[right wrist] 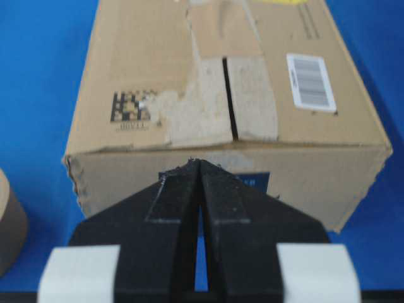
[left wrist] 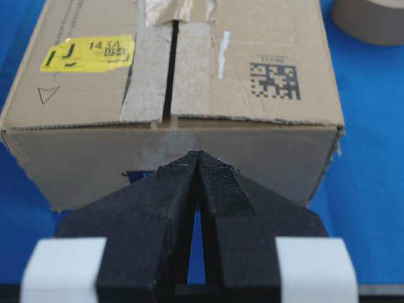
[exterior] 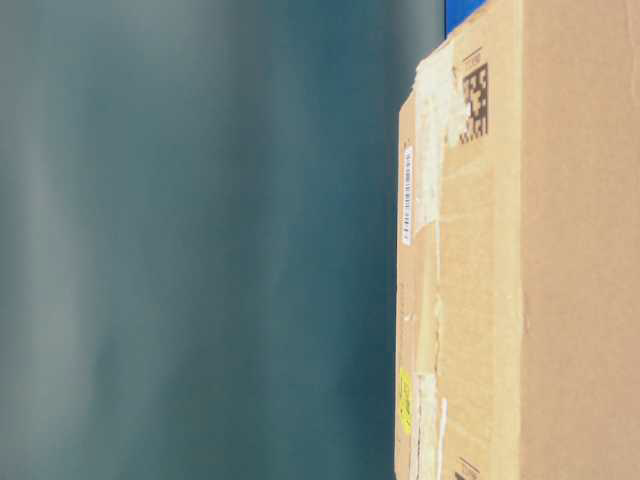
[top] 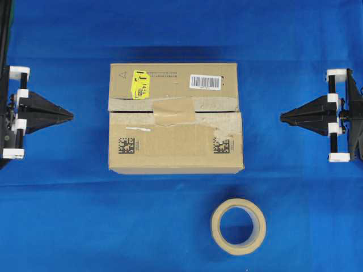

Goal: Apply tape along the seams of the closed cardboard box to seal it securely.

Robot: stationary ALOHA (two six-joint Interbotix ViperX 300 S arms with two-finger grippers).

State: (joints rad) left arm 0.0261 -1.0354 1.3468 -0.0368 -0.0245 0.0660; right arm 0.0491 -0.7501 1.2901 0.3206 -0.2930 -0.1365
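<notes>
The cardboard box (top: 170, 148) stands closed in the middle of the blue table, yellow sticker (top: 140, 84) and barcode label (top: 205, 81) on top. The seams (top: 131, 112) run left to right across its lid between worn pale strips. A short tan piece of tape (top: 173, 111) lies over the middle of that gap. My left gripper (top: 72, 115) is shut and empty, a short way off the box's left side. My right gripper (top: 282, 117) is also shut and empty, off the right side. Each wrist view looks straight along the seams (left wrist: 169, 69) (right wrist: 230, 95) past closed gripper tips (left wrist: 199, 153) (right wrist: 199, 161).
A beige tape roll (top: 238, 225) lies flat on the blue cloth in front of the box, toward the right. The table-level view is filled by the box (exterior: 560, 250) at close range and a blurred teal background.
</notes>
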